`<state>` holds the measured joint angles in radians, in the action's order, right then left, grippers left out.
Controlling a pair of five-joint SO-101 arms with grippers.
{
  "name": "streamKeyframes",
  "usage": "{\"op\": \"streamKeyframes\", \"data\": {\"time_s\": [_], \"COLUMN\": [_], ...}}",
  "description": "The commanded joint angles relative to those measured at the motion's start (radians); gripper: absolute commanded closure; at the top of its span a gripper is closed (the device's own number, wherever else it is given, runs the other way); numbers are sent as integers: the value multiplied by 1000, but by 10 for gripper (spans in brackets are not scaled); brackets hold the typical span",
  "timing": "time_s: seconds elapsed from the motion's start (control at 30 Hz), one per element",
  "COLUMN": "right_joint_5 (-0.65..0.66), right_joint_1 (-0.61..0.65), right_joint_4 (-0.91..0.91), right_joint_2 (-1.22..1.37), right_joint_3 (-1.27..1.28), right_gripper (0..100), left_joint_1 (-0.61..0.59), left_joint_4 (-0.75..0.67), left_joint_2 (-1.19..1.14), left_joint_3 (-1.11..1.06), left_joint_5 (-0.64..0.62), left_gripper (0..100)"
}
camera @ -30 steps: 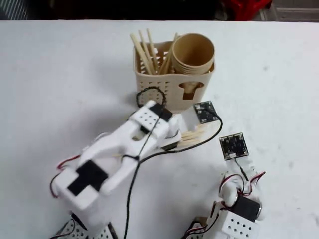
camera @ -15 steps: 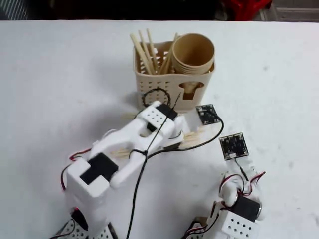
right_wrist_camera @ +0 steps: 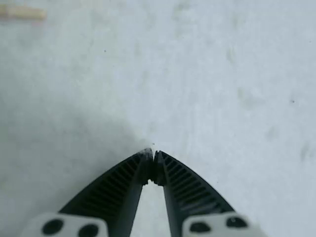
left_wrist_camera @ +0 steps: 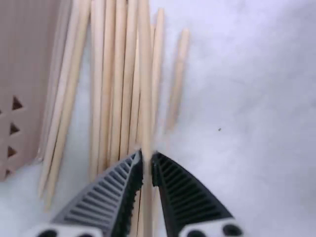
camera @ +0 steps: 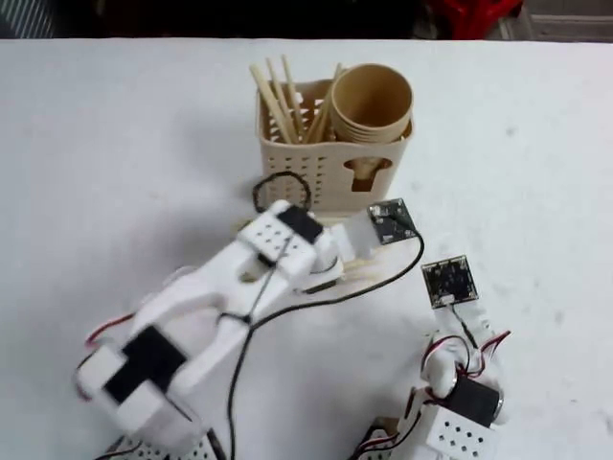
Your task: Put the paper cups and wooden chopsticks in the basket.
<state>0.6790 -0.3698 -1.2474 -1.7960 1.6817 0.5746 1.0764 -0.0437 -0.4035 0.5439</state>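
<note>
My left gripper [left_wrist_camera: 147, 165] is pinched almost closed on a single chopstick [left_wrist_camera: 144, 74]. It sits right over the loose chopsticks [left_wrist_camera: 111, 98], which lie side by side on the worktop [left_wrist_camera: 247, 98] just beside the basket [left_wrist_camera: 29, 74] wall. I judge this to be the pick-up step of the chopstick part of the job. The paper cups [camera: 372, 101] are stacked inside the basket, and several standing chopsticks [camera: 276, 96] lean in the compartment beside them. The cups look done, and this pile is what is left. My right gripper [right_wrist_camera: 152, 165] is closed on nothing, low over bare worktop, apart from the basket.

Next I need to lift the stick clear of its neighbours without dragging any along. Then I tip it towards upright, carry it over the rim and let go above the chopstick compartment. I cannot tell how far along its length I hold it, so the free part may swing. I should go slowly and check that only one stick sits between the jaws.
</note>
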Motion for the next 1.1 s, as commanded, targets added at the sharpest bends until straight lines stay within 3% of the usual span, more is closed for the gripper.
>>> {"op": "streamKeyframes", "data": {"time_s": [0.0,0.27,0.47,0.8,1.07], "right_joint_5": [6,6,6,6,6], "right_joint_1": [-7,-7,-7,-5,-7], "right_joint_4": [8,8,8,8,8], "right_joint_2": [-5,-5,-5,-5,-5], "right_joint_3": [8,8,8,8,8], "right_gripper": [981,981,981,981,981], "left_joint_1": [7,7,5,-122,-157], "left_joint_4": [-17,-28,-275,-859,-896], "left_joint_2": [300,806,1021,912,638], "left_joint_3": [-106,-170,-178,-146,69], "left_joint_5": [-6,-117,-163,-201,-207], "left_gripper": [978,978,978,977,976]}}
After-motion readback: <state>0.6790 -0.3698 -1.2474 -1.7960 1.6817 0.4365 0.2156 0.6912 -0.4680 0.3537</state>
